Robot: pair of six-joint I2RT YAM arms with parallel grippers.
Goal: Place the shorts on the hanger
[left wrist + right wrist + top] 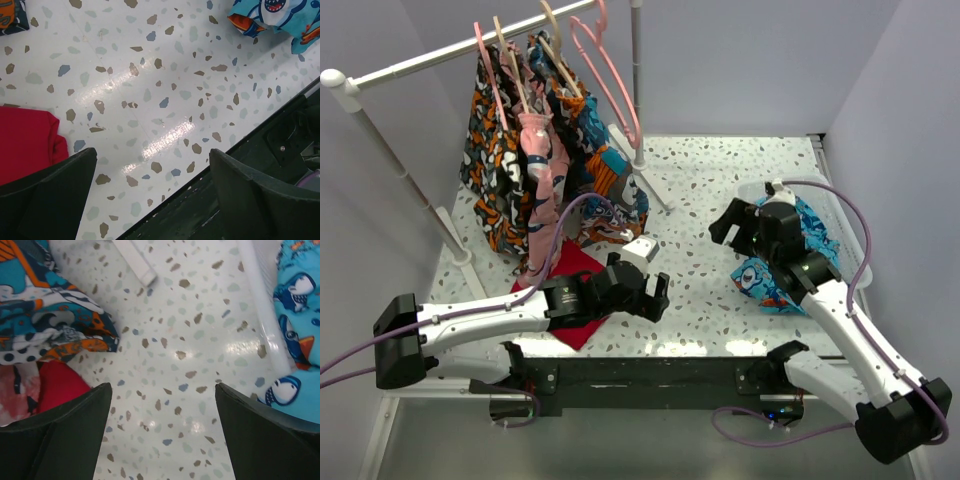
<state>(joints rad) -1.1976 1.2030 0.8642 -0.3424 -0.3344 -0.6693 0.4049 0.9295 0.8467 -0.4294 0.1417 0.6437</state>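
Step in hand: approach, before any grasp; nothing lifted yet.
- Shorts (760, 282): crumpled heap on counter (710, 180), right side, partly under right arm. Long axis runs far-right to near-left. Waistband end: cannot tell.
- Hanger (633, 122): on rail (450, 55), hook up, body slanting down toward counter, well apart from shorts.
- Right gripper (735, 225): fingers apart, empty, just beside shorts.
- Left gripper (655, 290): fingers apart, empty, near red cloth (580, 270).

Next move, likely: right gripper turns onto shorts and pinches an edge; left goes for hanger.

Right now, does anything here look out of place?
Yes. The bright blue cartoon-print fabric shorts lie crumpled at the right of the table, while the salmon-pink plastic hanger hangs empty on the rail. A plain red cloth lies flat at the left.
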